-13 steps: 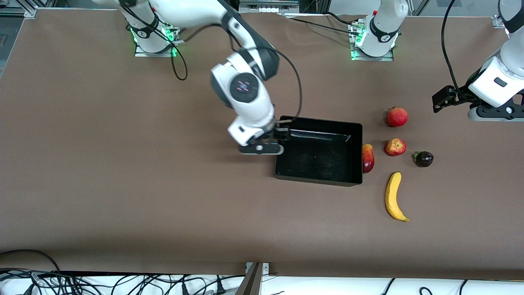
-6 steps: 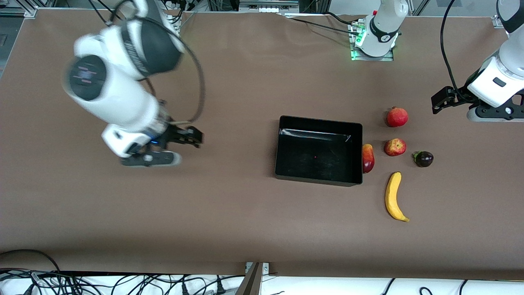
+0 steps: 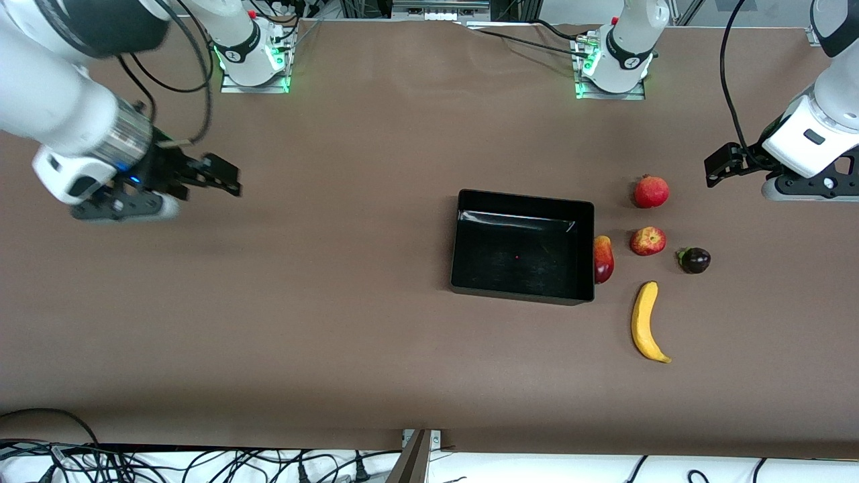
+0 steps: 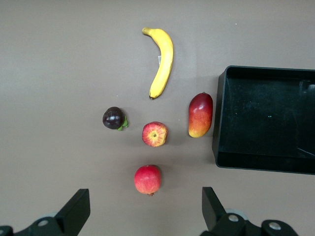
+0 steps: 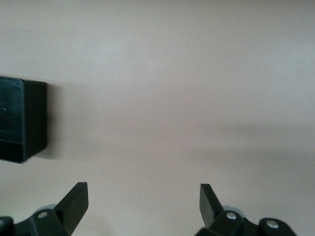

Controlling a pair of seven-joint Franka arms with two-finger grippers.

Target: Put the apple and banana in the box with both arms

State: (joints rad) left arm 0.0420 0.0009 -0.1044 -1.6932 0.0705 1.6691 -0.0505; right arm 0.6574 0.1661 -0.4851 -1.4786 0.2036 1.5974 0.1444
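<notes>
Nearest you on the bench (image 3: 335,322) lies the banana (image 3: 645,322), curved and flat on the brown surface toward the left arm's end, clear of the box (image 3: 463,241) and the other fruit. A little farther from you comes a row: an elongated red-and-yellow oval fruit (image 3: 603,258) resting right against the box's end wall, then the apple (image 3: 647,241) just beside it, then a small dark purple fruit (image 3: 694,259) toward the left arm's end. The apple sits on the bench with its dimpled top up, touching neither neighbour. The box, black and glossy, has nothing in it. Farther again you find a round red fruit with a crown tip (image 3: 651,192), near the apple but apart from it. The left pincer (image 3: 723,164) hangs released over bare bench at the left arm's end, its fingers (image 4: 76,211) spread wide and holding nothing; its wrist view looks down on all five fruits and one end of the box. The right pincer (image 3: 215,178) is up over bare bench toward the right arm's end, well apart from the box, its fingers (image 5: 74,201) likewise released and holding nothing.
</notes>
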